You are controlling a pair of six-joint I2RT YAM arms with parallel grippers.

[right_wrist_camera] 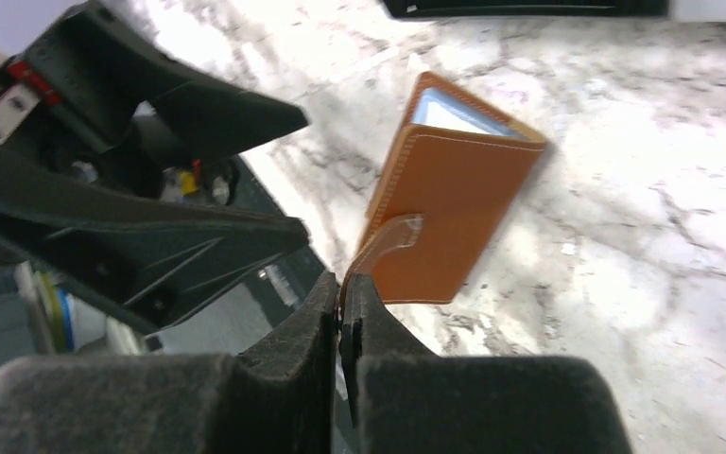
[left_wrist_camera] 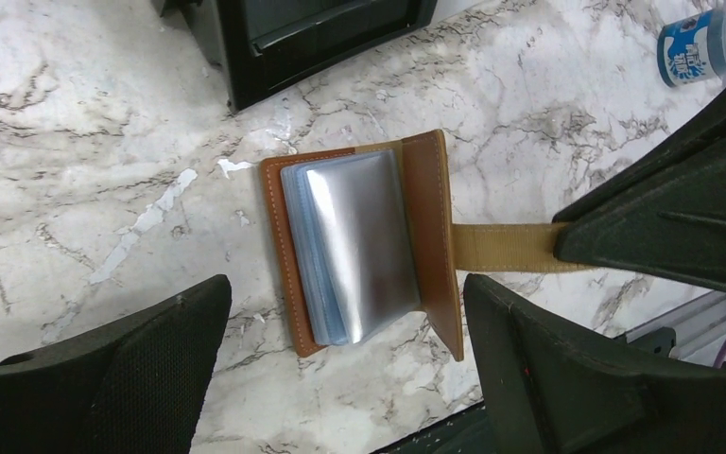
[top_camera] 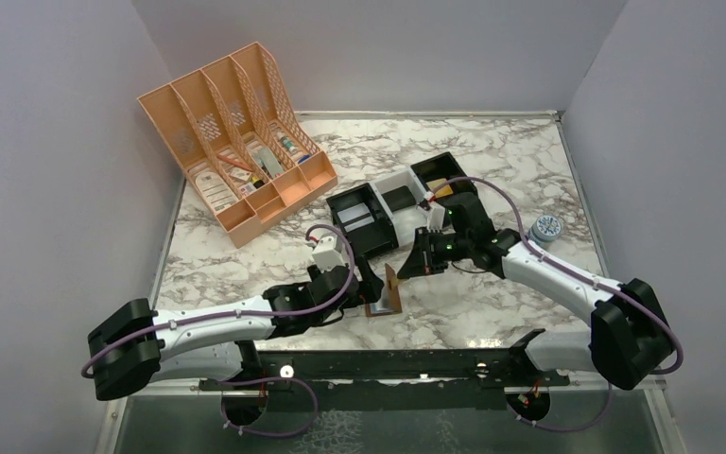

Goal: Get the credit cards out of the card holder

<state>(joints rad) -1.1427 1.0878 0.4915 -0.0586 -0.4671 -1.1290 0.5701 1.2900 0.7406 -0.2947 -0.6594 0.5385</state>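
- Surface: white marble-patterned table top [top_camera: 492, 161] with grey veining. A dark metal rail [top_camera: 388, 364] runs along its near edge and carries both arm bases.
- Room: plain pale lilac-grey walls [top_camera: 57, 142] close the table in on the left, far and right sides.
- Far left corner: a peach slotted desk organiser [top_camera: 236, 142], set at an angle to the edges.
- Middle of the table, towards the far edge: a run of black and white trays [top_camera: 397, 203].
- Near the right edge: a small round tub [top_camera: 546, 228] with a blue-and-white label.
- The card holder [left_wrist_camera: 435, 236] is near the middle of the near edge, in front of the trays. One brown cover lies flat on the marble and the other stands raised.
- The credit cards [left_wrist_camera: 354, 246] sit stacked inside it, in pale blue-grey sleeves.
- Right gripper [right_wrist_camera: 342, 284]: clenched on the card holder's snap tab [left_wrist_camera: 506, 248], which is pulled taut.
- Left gripper [left_wrist_camera: 345, 288]: released, with its fingers [left_wrist_camera: 151, 369] spread wide to either side of the card holder, clear of it.
- Hard to make out: glare on the top sleeve prevents a card count. The organiser's contents are too small to identify and the tub label is unreadable.
- Cut off: the trays run off the top edge of both wrist views, and the tub is clipped at a corner of the left wrist view.
- The right wrist view is blurred.
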